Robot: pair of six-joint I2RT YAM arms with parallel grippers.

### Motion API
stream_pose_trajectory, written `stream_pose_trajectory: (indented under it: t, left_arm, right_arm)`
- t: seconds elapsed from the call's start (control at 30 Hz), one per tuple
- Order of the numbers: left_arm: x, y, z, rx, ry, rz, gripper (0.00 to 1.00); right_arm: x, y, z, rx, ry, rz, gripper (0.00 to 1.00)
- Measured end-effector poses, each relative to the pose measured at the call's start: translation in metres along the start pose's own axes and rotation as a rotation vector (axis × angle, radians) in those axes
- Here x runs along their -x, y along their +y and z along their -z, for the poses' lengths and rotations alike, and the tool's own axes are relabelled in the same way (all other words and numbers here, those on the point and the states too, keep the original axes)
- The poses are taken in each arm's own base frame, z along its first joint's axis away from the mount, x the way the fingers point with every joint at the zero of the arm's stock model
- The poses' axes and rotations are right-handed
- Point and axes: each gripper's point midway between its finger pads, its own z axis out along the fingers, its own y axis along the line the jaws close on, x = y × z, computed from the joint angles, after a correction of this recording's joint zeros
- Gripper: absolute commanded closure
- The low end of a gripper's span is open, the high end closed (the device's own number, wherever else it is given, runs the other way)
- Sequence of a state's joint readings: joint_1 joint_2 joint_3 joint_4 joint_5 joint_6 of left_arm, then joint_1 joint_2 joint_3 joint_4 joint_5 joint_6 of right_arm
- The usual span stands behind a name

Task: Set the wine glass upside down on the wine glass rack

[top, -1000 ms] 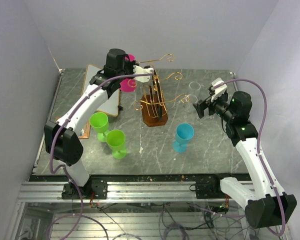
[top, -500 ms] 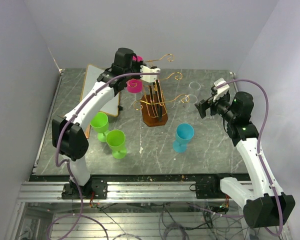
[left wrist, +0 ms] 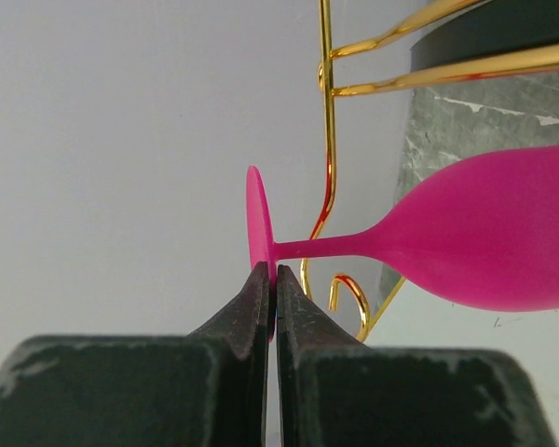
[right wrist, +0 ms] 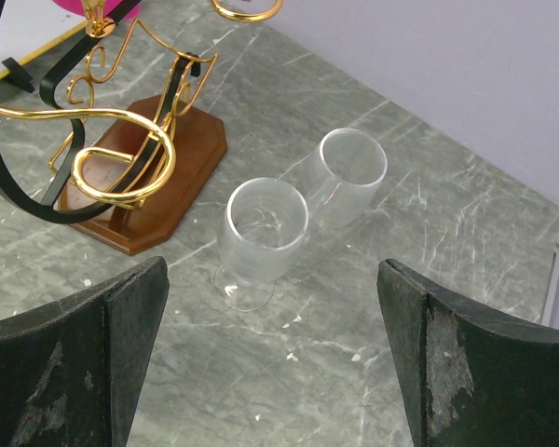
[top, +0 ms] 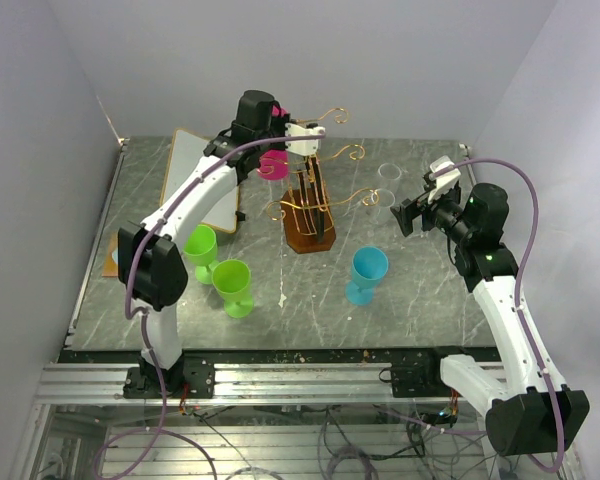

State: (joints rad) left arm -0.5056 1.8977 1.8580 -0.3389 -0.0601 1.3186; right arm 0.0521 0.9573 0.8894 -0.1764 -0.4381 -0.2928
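Observation:
The pink wine glass [top: 273,165] hangs bowl-down beside the upper arms of the gold wire wine glass rack [top: 310,195], which stands on a brown wooden base [top: 308,237]. My left gripper [top: 285,130] is shut on the glass's foot. In the left wrist view the closed gripper [left wrist: 272,279] pinches the thin pink foot [left wrist: 257,219]; the stem and bowl [left wrist: 494,233] extend right, next to a gold scroll arm [left wrist: 327,112]. My right gripper [top: 412,212] is open and empty, hovering right of the rack, and is wide open in its own view [right wrist: 270,270].
Two green glasses [top: 198,245] [top: 232,283] stand at the left and a blue glass [top: 366,270] stands in front of the rack. Two clear glasses [right wrist: 261,233] [right wrist: 349,172] stand right of the rack base [right wrist: 158,177]. A white board [top: 195,170] lies at the back left.
My left arm has carried the pink glass to the right, closer to the rack's upper arms. The right arm has barely moved.

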Motion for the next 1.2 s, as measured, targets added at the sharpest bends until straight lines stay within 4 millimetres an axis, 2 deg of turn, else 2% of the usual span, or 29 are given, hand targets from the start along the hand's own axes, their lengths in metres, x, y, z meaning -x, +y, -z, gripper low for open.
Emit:
stream_pose_trajectory:
  t: [0.2, 0.73, 1.2]
  left_arm:
    - [-0.007, 0.006, -0.002, 0.017, 0.047, 0.000, 0.93]
    - [-0.023, -0.005, -0.001, -0.018, 0.134, 0.001, 0.93]
    - [-0.033, -0.008, 0.003, -0.019, 0.182, 0.026, 0.93]
  right_arm:
    - [0.000, 0.000, 0.000, 0.000, 0.000, 0.000, 0.06]
    - [0.000, 0.001, 0.000, 0.003, -0.001, 0.000, 0.06]
    - [-0.002, -0.001, 0.001, 0.003, 0.000, -0.002, 0.06]
